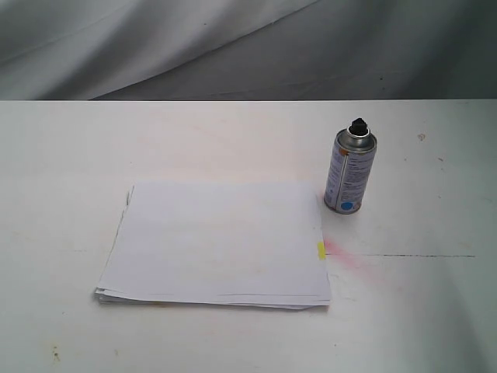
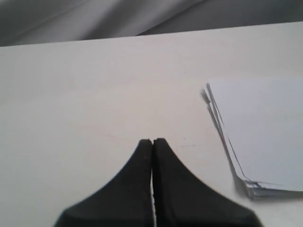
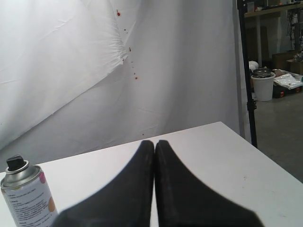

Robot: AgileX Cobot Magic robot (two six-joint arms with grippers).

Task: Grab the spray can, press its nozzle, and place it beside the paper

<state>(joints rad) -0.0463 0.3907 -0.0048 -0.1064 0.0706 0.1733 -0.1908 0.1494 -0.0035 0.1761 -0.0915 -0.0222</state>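
**Standing spray can [image 1: 351, 172] just beside the paper [image 1: 217, 241], both grippers pressed together**

We see the spray can upright on the white table [image 1: 70, 155], its black nozzle [image 1: 359, 124] on top. It stands by the far right corner of the paper, with only a thin strip of table between the can's base and the sheet edge. The paper lies flat, its sheets slightly fanned along the left and near edges, and a yellow tab [image 1: 321, 249] sticks out at the right edge. A pink smear [image 1: 342, 255] and a thin dark line [image 1: 419, 256] mark the table right of the tab.

We find bare table on every side: a wide band right of the can, another left of the paper, and a strip behind both up to the far edge, where a grey cloth [image 1: 233, 47] hangs.

The left gripper [image 2: 152, 142] has its fingers touching, holding nothing, over bare table near the paper's fanned corner. The right gripper [image 3: 154, 143] is likewise pinched together and holds nothing, with the can off to one side, apart from it.
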